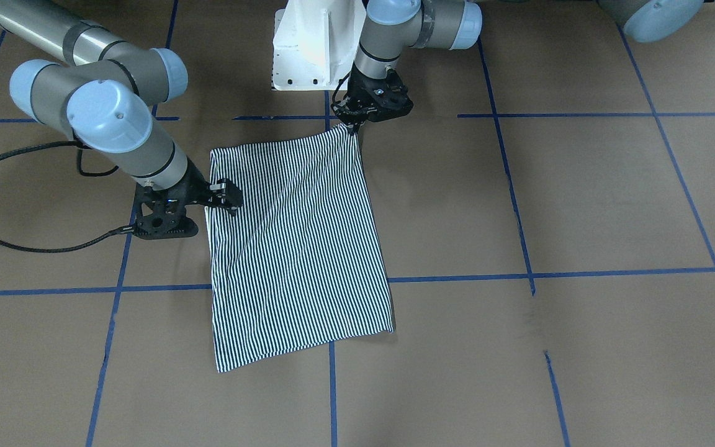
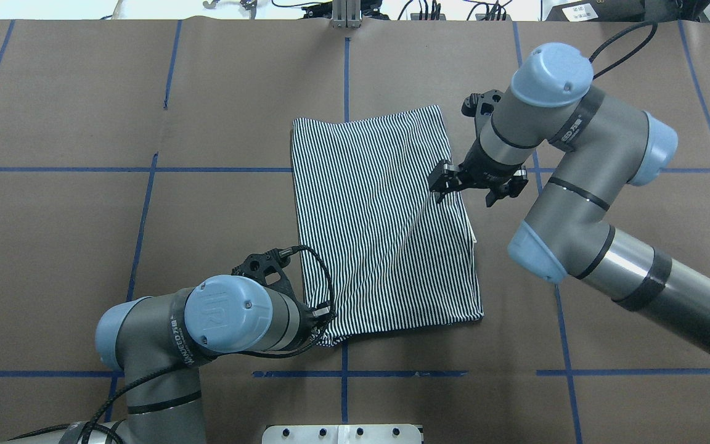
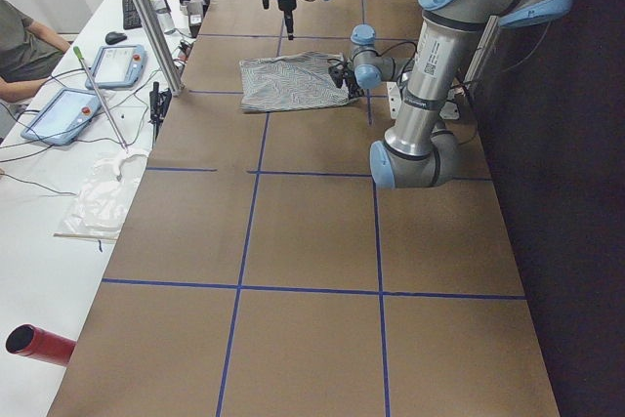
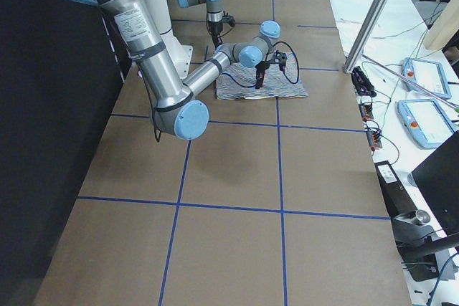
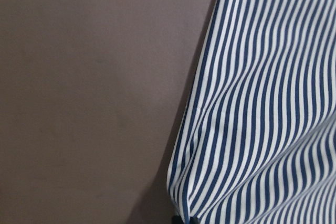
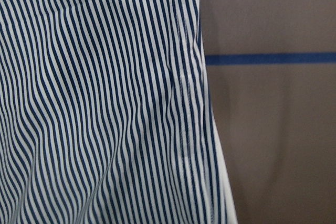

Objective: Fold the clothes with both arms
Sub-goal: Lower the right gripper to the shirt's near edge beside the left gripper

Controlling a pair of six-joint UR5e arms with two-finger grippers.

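Observation:
The striped polo shirt (image 1: 298,248) lies folded into a flat rectangle on the brown table (image 2: 53,246); its collar, placket and logo are hidden. It also shows in the overhead view (image 2: 386,228). My left gripper (image 2: 325,316) is at the shirt's near-left corner, and in the front view (image 1: 352,127) it pinches that corner into a raised point. My right gripper (image 2: 441,188) is over the shirt's right edge, about midway along, with creases radiating from it; its fingers are open above the edge. Both wrist views show only striped cloth (image 5: 262,129) (image 6: 94,103) and table.
The white pedestal base (image 1: 314,43) stands at the table's robot side. Blue tape lines (image 2: 145,169) grid the table. A side desk with tablets (image 3: 117,65) and a seated person runs along the far edge. A red cylinder (image 3: 39,344) lies at that desk's end.

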